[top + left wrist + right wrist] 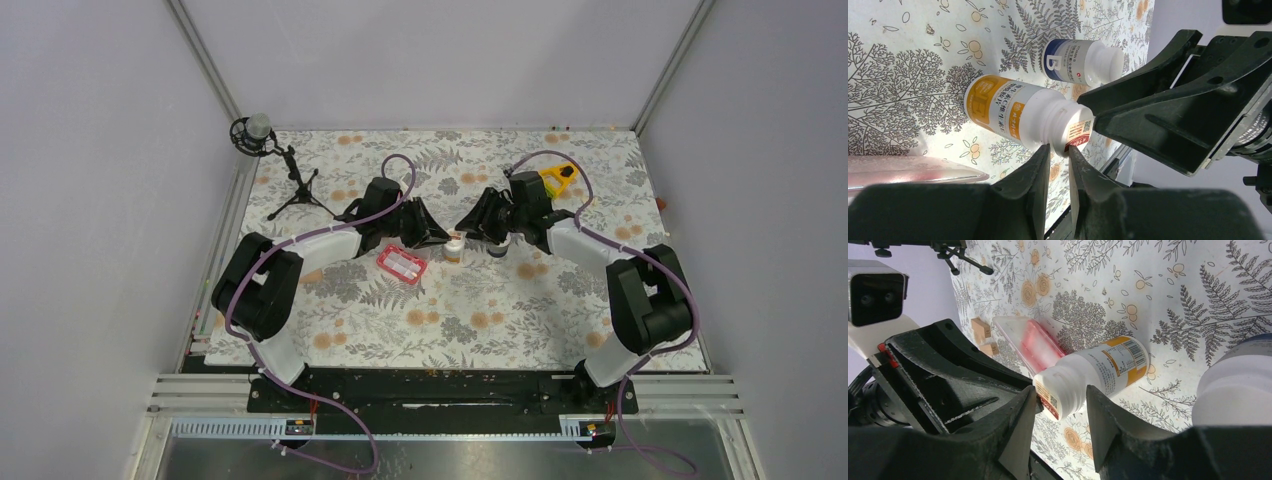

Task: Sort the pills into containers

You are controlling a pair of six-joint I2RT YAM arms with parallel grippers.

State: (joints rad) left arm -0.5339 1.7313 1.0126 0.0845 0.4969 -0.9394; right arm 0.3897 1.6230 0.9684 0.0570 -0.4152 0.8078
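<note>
The red-pink pill tray [402, 263] lies on the flowered cloth, left of a white orange-labelled bottle [454, 248] that stands between my grippers. It shows in the left wrist view [908, 170] and the right wrist view [1035, 345]. My left gripper [437, 236] [1058, 148] is nearly shut with the edge of the bottle's [1013, 107] cap between its tips. My right gripper [474, 226] [1060, 400] has its jaws on both sides of that bottle's white cap [1060, 392]. No pills show.
A second white bottle with a blue label [500, 248] [1068, 60] [1238, 385] stands just right of the first. A yellow wedge tool [560, 178] lies behind the right arm. A microphone tripod [290, 185] stands far left. Two small tan blocks [982, 330] lie beyond the tray.
</note>
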